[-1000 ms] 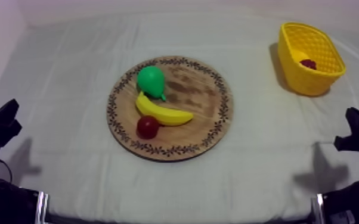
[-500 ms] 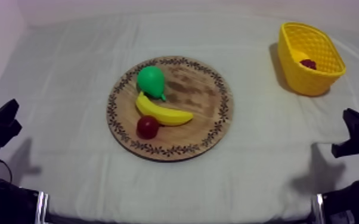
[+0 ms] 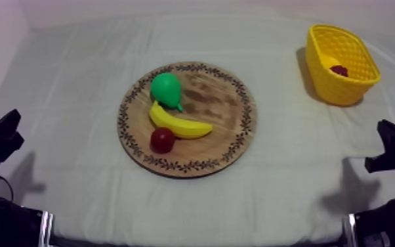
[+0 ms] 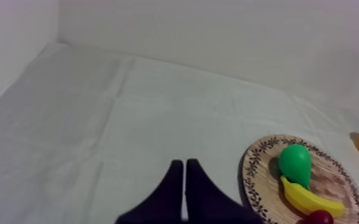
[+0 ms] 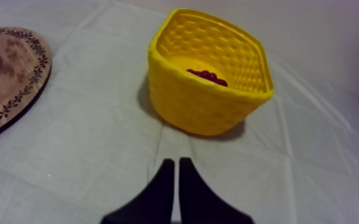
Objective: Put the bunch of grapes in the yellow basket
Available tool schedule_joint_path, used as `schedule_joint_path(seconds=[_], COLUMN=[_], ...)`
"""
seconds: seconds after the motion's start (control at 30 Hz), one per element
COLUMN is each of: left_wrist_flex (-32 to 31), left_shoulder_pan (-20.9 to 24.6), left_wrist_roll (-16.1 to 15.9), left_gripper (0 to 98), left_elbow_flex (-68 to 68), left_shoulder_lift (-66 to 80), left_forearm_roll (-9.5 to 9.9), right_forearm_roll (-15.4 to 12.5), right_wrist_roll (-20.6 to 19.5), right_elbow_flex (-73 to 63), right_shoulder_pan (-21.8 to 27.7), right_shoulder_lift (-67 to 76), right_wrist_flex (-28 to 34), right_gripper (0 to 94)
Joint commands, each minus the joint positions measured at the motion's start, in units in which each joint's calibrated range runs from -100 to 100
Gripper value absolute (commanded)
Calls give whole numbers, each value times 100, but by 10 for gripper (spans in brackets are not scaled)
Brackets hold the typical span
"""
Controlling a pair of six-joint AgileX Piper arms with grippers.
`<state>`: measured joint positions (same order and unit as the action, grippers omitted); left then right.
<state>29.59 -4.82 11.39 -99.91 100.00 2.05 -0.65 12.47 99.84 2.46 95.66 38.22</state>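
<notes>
My left claw (image 4: 184, 164) has its two black fingers pressed together into a narrow wedge with nothing between them. It hangs over bare cloth just beside the wooden board (image 4: 331, 173). My right claw (image 5: 175, 162) is closed in the same way and holds nothing, and it points at the yellow basket (image 5: 200, 107) a little way ahead of it. In the top view the two claws sit low at the left and right edges of the frame. I take this as a rest pose, with neither arm reaching for anything.

The bunch of grapes (image 5: 207, 75) is not on the board. It lies as a dark red cluster on the floor of the basket, which stands in the upper right of the top view, well apart from the board. Judged from that, the put-away looks already done, which would explain why both claws are idle and empty.

The board lies at the centre of the table (image 3: 75, 79) and carries the fruit the task leaves alone:
- The pear (image 3: 166, 89) is toward the upper left of the board.
- The banana (image 3: 180, 123) lies just below the pear, touching it or very nearly.
- The small red fruit (image 3: 162, 139) rests against the banana's lower edge.

The count is two claws, one board, one basket, one bunch of grapes, one pear, one banana and one small red fruit.
</notes>
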Motion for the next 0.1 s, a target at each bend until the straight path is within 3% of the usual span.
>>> schedule_joint_path(seconds=[0.0,0.07], left_wrist_flex=[-1,-1], left_shoulder_pan=[0,0], left_wrist_roll=[-2,0], left_gripper=[1,1], left_elbow_flex=[2,2], left_shoulder_lift=[0,0], left_forearm_roll=[2,2], right_forearm_roll=[-1,-1], right_wrist_roll=[-4,-4], right_elbow_flex=[5,5], right_shoulder_pan=[-1,-1], right_shoulder_lift=[1,1], right_wrist_flex=[0,0], right_gripper=[5,5])
